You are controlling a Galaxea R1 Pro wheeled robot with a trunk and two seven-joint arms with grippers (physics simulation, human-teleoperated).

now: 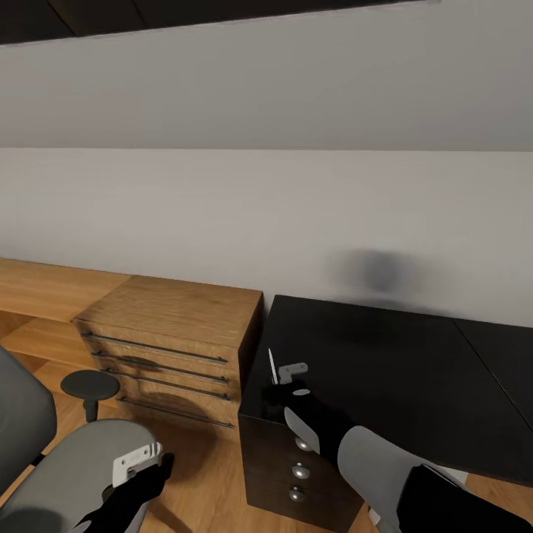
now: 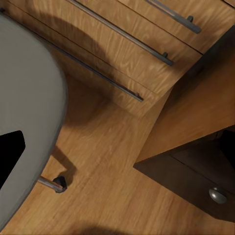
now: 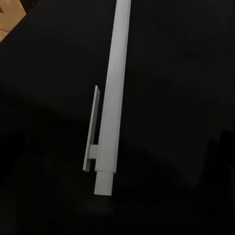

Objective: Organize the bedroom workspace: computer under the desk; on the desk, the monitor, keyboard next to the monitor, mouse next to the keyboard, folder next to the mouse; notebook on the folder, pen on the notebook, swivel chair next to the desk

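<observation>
Slim white plastic pen (image 1: 272, 367) with a side clip, standing nearly upright at the near left corner of the glossy black desk surface (image 1: 414, 370), apparently pinched at its lower end by the right hand (image 1: 285, 385). Light, stiff, smooth and prone to slip or roll; best gripped mid-barrel, clear of the clip.

Right wrist view: pen barrel (image 3: 113, 98) and clip in close detail against the black top; fingers lost in the dark.

Left wrist view: wooden drawer chest (image 2: 122, 44), wood floor, grey swivel chair seat (image 2: 24, 107) and a caster. Left hand (image 1: 137, 463) low by the chair in the head view; released or clenched, impossible to tell.
</observation>
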